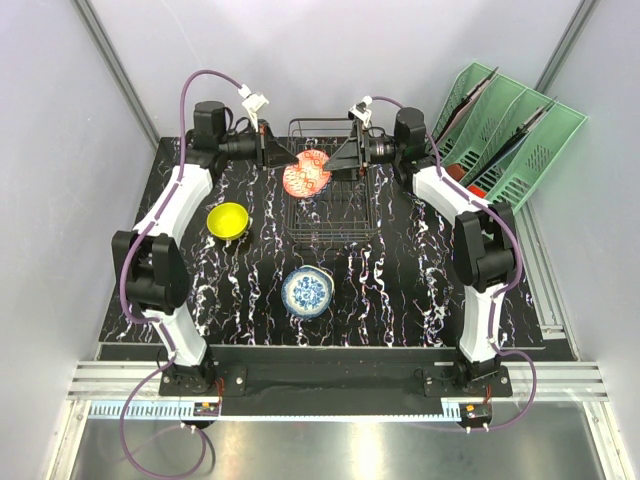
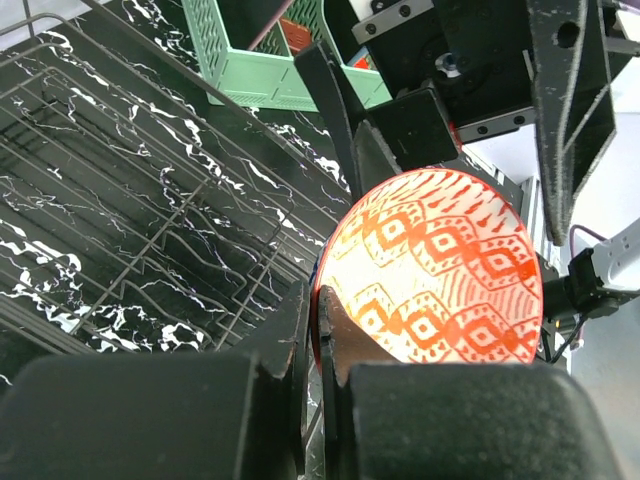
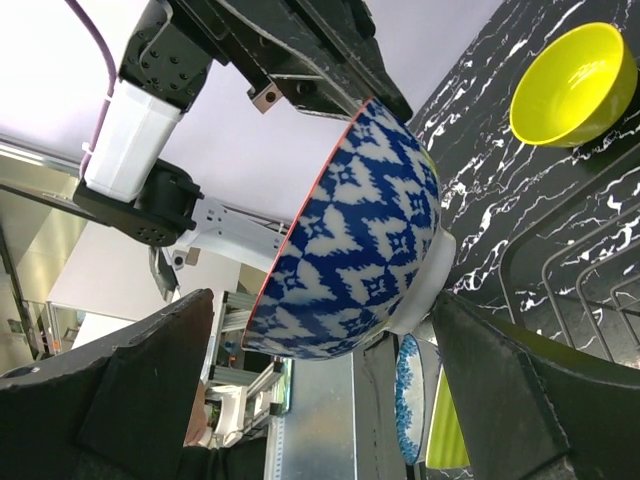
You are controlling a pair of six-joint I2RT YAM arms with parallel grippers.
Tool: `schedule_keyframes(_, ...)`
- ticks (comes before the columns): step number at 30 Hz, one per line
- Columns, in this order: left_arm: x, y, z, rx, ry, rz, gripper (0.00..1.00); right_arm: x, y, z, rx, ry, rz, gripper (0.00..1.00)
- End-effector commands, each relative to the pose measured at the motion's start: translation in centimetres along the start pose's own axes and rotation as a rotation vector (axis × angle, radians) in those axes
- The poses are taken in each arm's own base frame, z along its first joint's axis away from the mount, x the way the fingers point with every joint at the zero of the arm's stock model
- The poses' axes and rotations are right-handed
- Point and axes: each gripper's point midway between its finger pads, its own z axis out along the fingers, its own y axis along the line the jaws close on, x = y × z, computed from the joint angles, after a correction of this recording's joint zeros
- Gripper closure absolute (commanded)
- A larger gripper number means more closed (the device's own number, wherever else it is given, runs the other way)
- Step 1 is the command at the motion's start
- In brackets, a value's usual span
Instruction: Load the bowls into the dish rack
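The bowl (image 1: 306,176), orange-patterned inside and blue-and-white outside, hangs tipped on its side over the far left part of the wire rack (image 1: 330,228). Its inside is turned toward the left arm. The left claw (image 1: 288,163) is pinched tight on the bowl's rim. In the left wrist view its fingers (image 2: 270,400) clamp the edge at about the bowl's 7 o'clock, one inside and one outside.

The right claw (image 1: 338,160) comes in from the opposite side, spread as wide as it goes. Its fingers (image 3: 500,400) stand one on each side of the bowl's blue outside. It has hold of nothing that I can make out, and I cannot tell whether either finger touches the bowl.

Seen from above, on the black marbled table (image 1: 400,290), a yellow bowl (image 1: 228,220) sits upright at the rack's 8 o'clock, near it. A blue flowered bowl (image 1: 307,292) sits at its 6 o'clock, a little nearer. A green slotted organizer (image 1: 500,140) stands at the rack's 2 o'clock, well apart, past the table's far right corner.
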Motion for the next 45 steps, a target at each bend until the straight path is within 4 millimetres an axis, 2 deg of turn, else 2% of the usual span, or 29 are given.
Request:
schedule_keyframes(1, -3.1, -1.7, -0.5, -0.001, -0.077, 0.104, 1.00, 0.0, 1.5, -0.1, -0.041, 0.015, -0.057, 0.00)
schedule_keyframes(7, -3.3, -1.7, -0.8, -0.031, -0.090, 0.138, 1.00, 0.2, 0.7, 0.0, -0.030, 0.003, -0.034, 0.00)
schedule_keyframes(17, -2.4, -1.3, -0.4, -0.077, -0.091, 0.172, 1.00, -0.2, -0.7, 0.0, -0.021, -0.021, 0.017, 0.00)
schedule_keyframes(27, -2.9, -1.1, -0.4, -0.102, -0.111, 0.191, 1.00, 0.1, -2.7, -0.1, -0.016, -0.026, 0.061, 0.00)
schedule_keyframes(39, -2.5, -1.1, -0.3, -0.095, -0.111, 0.180, 1.00, -0.6, -2.7, -0.9, -0.020, -0.049, 0.063, 0.00)
schedule_keyframes(45, -2.5, -1.2, -0.3, -0.097, -0.115, 0.181, 1.00, -0.9, -3.5, -0.9, -0.035, -0.051, 0.079, 0.00)
